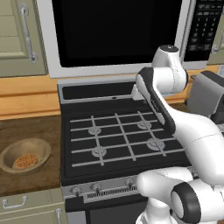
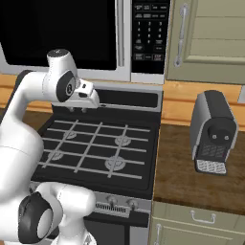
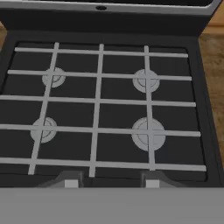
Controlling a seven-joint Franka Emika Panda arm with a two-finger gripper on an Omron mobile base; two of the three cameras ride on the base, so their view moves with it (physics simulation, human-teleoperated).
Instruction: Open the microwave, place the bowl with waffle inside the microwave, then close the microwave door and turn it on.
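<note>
Microwave door (image 1: 116,33) closed above the gas stove (image 1: 118,135): opening it is the step in hand, not yet begun. Left base view: bowl (image 1: 25,154) holding the waffle (image 1: 25,161) rests on the desk (image 1: 30,131) left of the stove, well apart from the arm. Right base view: tool (image 2: 77,109) hangs over the stove's rear, pointing down, forearm folded low; keypad panel (image 2: 150,33) and bar handle (image 2: 126,33) lie above it. Hand view: fingertips (image 3: 71,180) stand apart, pinching nothing. Next move calls for raising the tool to the handle.
</note>
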